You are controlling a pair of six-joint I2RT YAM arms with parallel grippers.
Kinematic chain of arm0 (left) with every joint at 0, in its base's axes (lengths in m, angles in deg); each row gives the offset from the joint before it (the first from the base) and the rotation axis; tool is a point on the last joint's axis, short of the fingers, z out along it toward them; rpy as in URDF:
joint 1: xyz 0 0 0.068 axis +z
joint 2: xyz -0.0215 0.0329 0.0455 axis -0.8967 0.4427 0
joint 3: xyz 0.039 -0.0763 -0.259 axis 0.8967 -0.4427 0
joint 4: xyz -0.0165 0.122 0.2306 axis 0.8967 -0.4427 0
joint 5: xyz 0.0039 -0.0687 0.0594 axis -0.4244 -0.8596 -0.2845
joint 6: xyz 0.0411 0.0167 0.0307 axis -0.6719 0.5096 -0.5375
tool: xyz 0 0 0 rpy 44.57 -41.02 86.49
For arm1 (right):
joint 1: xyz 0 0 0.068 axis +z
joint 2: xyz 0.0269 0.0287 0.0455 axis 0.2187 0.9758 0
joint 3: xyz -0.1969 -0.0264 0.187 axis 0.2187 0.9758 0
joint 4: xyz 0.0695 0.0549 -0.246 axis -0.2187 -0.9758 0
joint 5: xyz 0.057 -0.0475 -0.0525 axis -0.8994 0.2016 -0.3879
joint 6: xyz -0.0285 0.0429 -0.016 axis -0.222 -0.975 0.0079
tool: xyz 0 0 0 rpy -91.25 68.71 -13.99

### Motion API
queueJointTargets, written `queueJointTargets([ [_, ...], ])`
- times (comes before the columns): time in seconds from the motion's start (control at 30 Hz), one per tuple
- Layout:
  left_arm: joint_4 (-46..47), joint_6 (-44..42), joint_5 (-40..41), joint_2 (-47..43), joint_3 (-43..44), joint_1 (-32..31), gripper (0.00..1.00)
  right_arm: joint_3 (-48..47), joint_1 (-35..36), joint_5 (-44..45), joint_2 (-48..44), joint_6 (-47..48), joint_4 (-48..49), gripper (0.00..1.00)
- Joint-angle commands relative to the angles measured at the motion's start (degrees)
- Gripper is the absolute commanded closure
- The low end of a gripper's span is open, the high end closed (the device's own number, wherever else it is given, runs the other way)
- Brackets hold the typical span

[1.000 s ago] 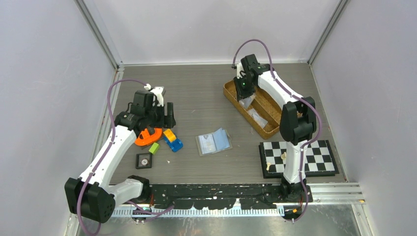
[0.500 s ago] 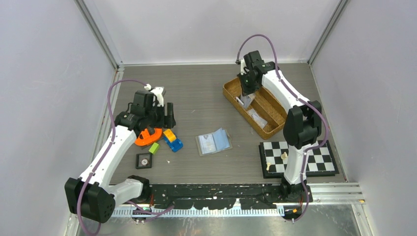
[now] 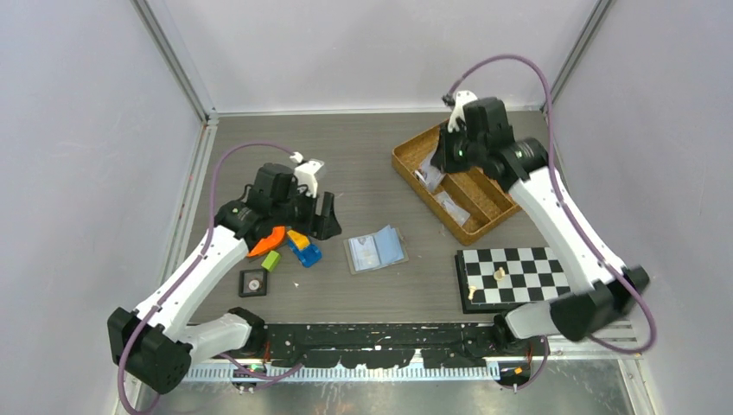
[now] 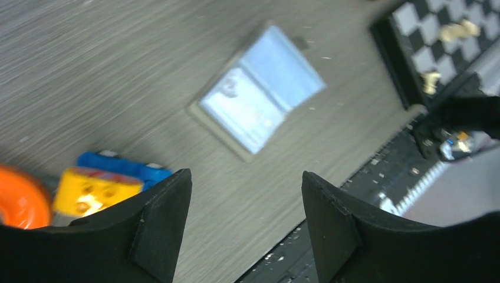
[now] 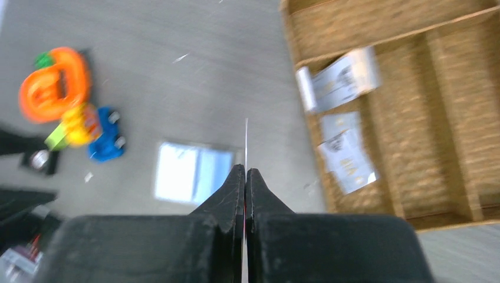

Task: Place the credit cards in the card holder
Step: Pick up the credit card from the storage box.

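The card holder [image 3: 376, 250] lies open on the table, light blue inside up; it also shows in the left wrist view [image 4: 259, 106] and the right wrist view [image 5: 191, 173]. My right gripper [image 3: 447, 154] hangs above the left end of the wicker tray [image 3: 472, 235] and is shut [image 5: 245, 171] on one thin credit card [image 5: 246, 138], seen edge-on. More pale cards lie in the tray [image 5: 343, 79] [image 5: 349, 154]. My left gripper [image 3: 323, 221] is open and empty [image 4: 244, 177], just left of the holder and above the table.
An orange toy [image 3: 266, 240], a blue and yellow car [image 3: 302, 248], a green block [image 3: 270, 259] and a black dial tile [image 3: 252, 282] sit left of the holder. A chessboard [image 3: 523, 275] with pieces lies at the front right.
My right arm has risen from the tray and swung right, its gripper now over the tray's left end. My left gripper has moved right toward the card holder.
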Motion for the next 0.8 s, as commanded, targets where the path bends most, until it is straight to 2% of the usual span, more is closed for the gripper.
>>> queueJointTargets([
  [0.0,4.88,0.39,-11.81,1.35,5.32,-4.79,0.30,13.52,5.25,-9.80,-10.25,-7.17,4.89,1.00],
  [0.2,14.68,4.14,-28.72,4.71,5.24,-7.38,0.29,27.38,10.14,-26.99,-20.02,-11.19,10.27,0.99],
  [0.33,12.32,2.41,-32.50,8.85,4.78,-8.72,0.29,33.73,12.49,-36.75,-21.93,-10.96,13.03,0.99],
  [0.47,9.41,0.12,-35.42,11.33,5.51,-12.58,0.29,34.61,12.87,-46.01,-21.41,-11.18,14.34,1.00],
  [0.67,8.59,-0.76,-40.03,12.03,4.72,-15.41,0.28,33.36,13.10,-51.35,-20.82,-9.25,13.08,0.99],
  [0.73,8.24,-0.69,-41.79,12.46,4.83,-16.20,0.32,33.21,13.33,-51.55,-20.59,-8.88,12.75,1.00],
  [0.77,8.77,-0.26,-42.85,12.53,4.87,-16.59,0.37,33.18,13.35,-51.47,-20.46,-8.64,12.51,1.00],
])
